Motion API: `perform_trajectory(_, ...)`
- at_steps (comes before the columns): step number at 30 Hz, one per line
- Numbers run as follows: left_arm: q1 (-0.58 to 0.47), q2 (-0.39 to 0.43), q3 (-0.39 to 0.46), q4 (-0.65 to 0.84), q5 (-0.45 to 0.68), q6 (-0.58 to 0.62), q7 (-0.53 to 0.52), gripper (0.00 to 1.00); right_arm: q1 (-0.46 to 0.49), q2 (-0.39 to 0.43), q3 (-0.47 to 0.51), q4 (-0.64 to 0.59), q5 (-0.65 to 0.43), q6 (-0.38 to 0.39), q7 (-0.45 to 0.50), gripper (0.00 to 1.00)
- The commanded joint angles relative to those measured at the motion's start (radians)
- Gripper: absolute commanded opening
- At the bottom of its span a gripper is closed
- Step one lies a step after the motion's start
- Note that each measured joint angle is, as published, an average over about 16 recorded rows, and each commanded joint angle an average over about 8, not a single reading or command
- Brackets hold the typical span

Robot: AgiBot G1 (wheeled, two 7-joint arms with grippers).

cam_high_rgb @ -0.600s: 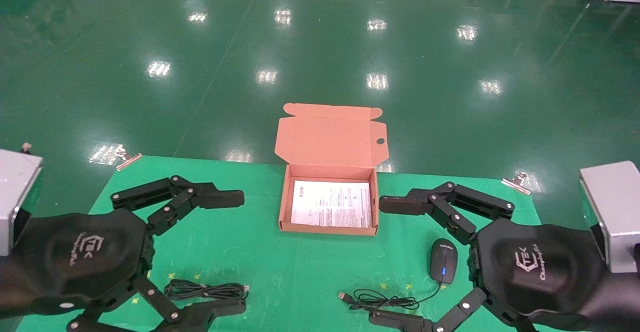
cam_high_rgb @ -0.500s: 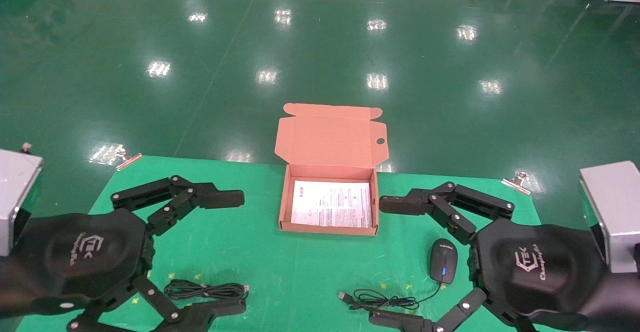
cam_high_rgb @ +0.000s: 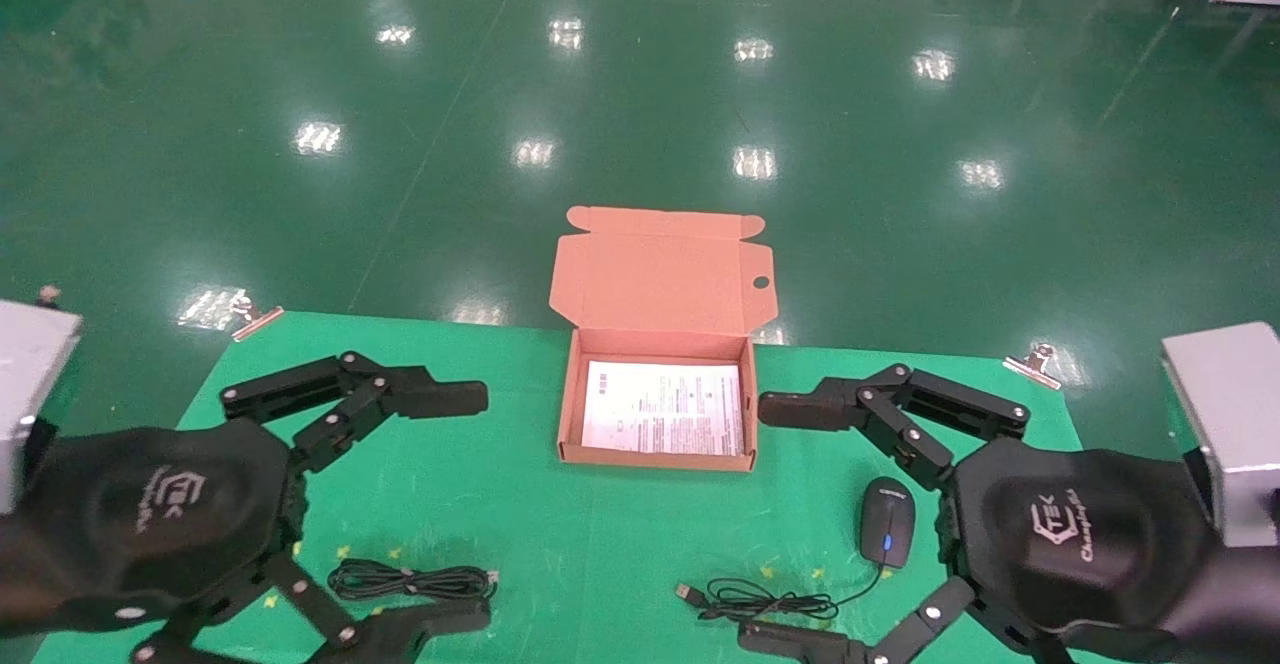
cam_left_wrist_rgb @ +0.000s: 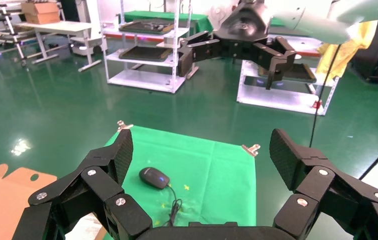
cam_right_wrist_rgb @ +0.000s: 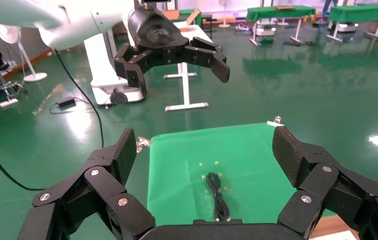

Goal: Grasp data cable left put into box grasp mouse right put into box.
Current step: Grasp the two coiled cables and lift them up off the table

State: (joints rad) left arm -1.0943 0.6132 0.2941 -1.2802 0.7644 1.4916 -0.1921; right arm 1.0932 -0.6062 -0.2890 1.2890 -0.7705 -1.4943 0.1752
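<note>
The data cable [cam_high_rgb: 410, 580] lies coiled on the green cloth at front left; it also shows in the right wrist view [cam_right_wrist_rgb: 217, 195]. The black mouse [cam_high_rgb: 887, 521] with its blue-lit wheel lies at front right, its thin cord [cam_high_rgb: 770, 599] trailing left; it also shows in the left wrist view [cam_left_wrist_rgb: 154, 177]. The open cardboard box [cam_high_rgb: 570, 394] stands at the back middle with its lid up. My left gripper [cam_high_rgb: 475, 509] is open and empty, hovering above the cable. My right gripper [cam_high_rgb: 765, 522] is open and empty, high above the table.
A printed paper sheet [cam_high_rgb: 662, 419] lies in the box. The green cloth [cam_high_rgb: 520, 504] covers the table, held by metal clips [cam_high_rgb: 258, 319] at its back corners. Green floor lies beyond the far edge. Racks and tables stand far off in the wrist views.
The left arm has sunk very slightly. So has the right arm; the cable, mouse and box have not moved.
</note>
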Motion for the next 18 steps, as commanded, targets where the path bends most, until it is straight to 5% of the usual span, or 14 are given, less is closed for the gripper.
perform_trajectory(1,-0.002,-0.001,0.000,0.000,0.002,-0.002,0.002,1.00,0.000,0.001,0.001,-0.001,-0.001,0.002,-0.001,1.00)
perform_trajectory(18,-0.243,0.071,0.200,-0.024,0.440,0.039,-0.084,1.00,0.272,-0.044,-0.199,0.065,-0.540,-0.051,-0.225,1.00)
